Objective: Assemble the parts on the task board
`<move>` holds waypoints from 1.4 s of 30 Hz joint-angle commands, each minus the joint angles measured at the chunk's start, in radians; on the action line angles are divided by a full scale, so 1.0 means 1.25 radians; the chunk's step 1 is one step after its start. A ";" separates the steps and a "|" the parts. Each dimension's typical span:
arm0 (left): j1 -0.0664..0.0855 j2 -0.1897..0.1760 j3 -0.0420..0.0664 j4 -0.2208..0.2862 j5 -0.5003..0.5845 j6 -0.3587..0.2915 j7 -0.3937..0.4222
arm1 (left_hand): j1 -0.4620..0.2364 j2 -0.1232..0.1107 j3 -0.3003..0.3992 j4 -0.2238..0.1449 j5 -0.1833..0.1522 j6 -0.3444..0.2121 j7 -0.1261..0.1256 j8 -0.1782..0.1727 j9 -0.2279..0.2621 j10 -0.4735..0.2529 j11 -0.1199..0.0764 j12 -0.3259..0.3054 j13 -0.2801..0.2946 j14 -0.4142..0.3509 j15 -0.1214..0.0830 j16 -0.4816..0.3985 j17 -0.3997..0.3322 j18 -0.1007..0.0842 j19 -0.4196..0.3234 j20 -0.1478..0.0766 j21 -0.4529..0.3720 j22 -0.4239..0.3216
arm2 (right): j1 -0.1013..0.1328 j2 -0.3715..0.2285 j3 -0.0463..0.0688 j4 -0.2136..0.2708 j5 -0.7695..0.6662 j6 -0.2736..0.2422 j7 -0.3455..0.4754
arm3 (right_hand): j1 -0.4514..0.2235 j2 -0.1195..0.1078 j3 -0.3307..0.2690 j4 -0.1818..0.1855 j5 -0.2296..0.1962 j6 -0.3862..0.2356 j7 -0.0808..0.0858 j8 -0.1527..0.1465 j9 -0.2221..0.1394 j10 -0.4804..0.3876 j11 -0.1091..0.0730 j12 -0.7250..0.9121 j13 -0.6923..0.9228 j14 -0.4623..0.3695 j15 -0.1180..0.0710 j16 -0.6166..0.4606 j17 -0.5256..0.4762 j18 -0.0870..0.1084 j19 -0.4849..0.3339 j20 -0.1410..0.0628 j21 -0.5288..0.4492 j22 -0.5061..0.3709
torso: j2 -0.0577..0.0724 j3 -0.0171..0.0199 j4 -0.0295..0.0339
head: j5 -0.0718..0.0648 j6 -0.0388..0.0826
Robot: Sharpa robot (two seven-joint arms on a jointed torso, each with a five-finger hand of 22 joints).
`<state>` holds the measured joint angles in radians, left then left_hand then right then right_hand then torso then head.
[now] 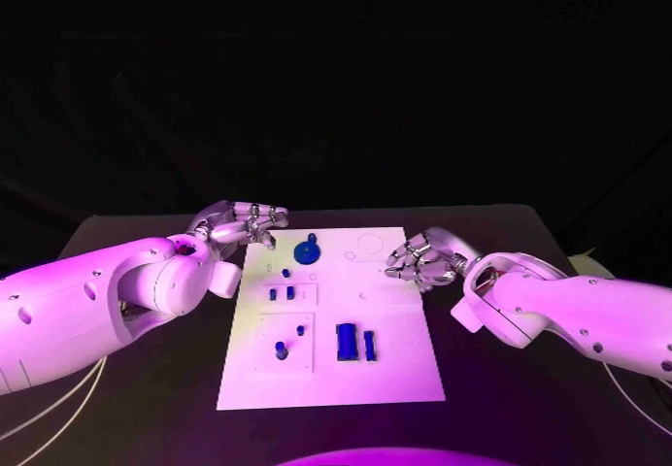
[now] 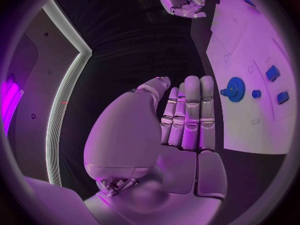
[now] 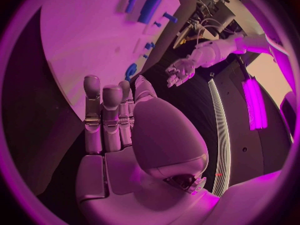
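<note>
- Overhead, my left hand hovered at the far left corner of the task board, fingers straight and side by side, holding nothing.
- My right hand sat at the board's right edge, fingers loosely curled, and seemed to be empty, though the view was dim.
- A round blue gear stood near the board's far end, close to my left fingers.
- Small blue pieces lay mid-board; two long blue blocks lay flat nearer me.
</note>
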<state>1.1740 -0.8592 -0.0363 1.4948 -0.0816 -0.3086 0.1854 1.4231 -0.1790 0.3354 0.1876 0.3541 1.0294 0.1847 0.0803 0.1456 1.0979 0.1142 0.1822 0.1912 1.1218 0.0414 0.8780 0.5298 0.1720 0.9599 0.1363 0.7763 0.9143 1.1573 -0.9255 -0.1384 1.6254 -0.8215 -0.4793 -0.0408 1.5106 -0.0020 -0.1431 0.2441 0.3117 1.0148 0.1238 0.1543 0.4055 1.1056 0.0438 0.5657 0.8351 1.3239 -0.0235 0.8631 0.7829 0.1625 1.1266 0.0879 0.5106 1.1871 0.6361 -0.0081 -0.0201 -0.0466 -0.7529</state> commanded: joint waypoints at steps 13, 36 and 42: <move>-0.016 0.081 0.000 -0.121 0.150 -0.033 0.124 | -0.008 0.065 -0.276 0.077 -0.001 -0.094 -0.015 -0.011 -0.060 -0.118 0.080 -0.066 -0.093 -0.226 0.119 -0.597 -0.319 -0.034 -0.237 0.124 -0.500 -0.358 | 0.024 0.164 0.010 -0.285 0.532 0.101 0.328 | 0.041 0.035 -0.026 -0.017 -0.052 -0.047 0.061 -0.072 -0.116 -0.071 0.088 -0.315 -0.437 -0.224 0.111 -0.553 -0.386 0.018 -0.209 0.116 -0.360 -0.328 | -0.040 -0.0020 -0.0050 | 0.009 0.065; -0.075 0.073 0.020 -0.001 0.084 -0.263 0.215 | -0.709 0.143 -0.268 -0.066 -0.178 -0.568 -0.148 -0.064 -0.116 -0.612 -0.029 -0.146 -0.153 -0.662 0.026 -0.702 -0.424 -0.138 -0.568 -0.022 -0.621 -0.619 | -0.056 0.136 0.084 -0.120 0.614 -0.148 0.406 | -0.754 0.002 0.057 -0.195 -0.175 -0.527 -0.037 -0.123 -0.324 -0.576 -0.035 -0.453 -0.668 -0.743 0.019 -0.691 -0.626 -0.061 -0.658 0.007 -0.408 -0.772 | -0.074 0.0064 0.0161 | 0.037 0.122; -0.094 0.065 0.027 0.048 0.069 -0.349 0.258 | -0.808 0.143 -0.268 -0.085 -0.202 -0.626 -0.148 -0.064 -0.116 -0.673 -0.091 -0.146 -0.153 -0.715 -0.033 -0.702 -0.424 -0.138 -0.614 -0.042 -0.621 -0.645 | -0.082 0.119 0.107 -0.055 0.651 -0.221 0.443 | -0.858 0.002 0.114 -0.195 -0.192 -0.591 -0.099 -0.123 -0.324 -0.647 -0.035 -0.453 -0.668 -0.815 0.019 -0.691 -0.626 -0.070 -0.713 -0.010 -0.408 -0.813 | -0.074 0.0064 0.0161 | 0.037 0.122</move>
<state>1.0571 -0.7775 -0.0039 1.5475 0.0368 -0.6386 0.4319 0.5595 -0.0012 0.0006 0.1123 0.1364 0.3335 0.0075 0.0067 0.0026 0.3473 0.0538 0.0068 0.0024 0.3065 0.0459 0.0072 0.0022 0.0223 0.2599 0.1136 0.0061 0.1459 1.0571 -0.7751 -0.0055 1.5493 -0.0589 -0.6638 0.4450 0.5918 0.0021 -0.0408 0.0182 0.0963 0.3725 0.0542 0.0071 0.0310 0.4009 0.0186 0.0070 0.0123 0.4119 0.0118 0.0064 0.0212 0.0979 0.3165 0.1014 0.0049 0.2308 0.5455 -0.0002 -0.0006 -0.0002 -0.6003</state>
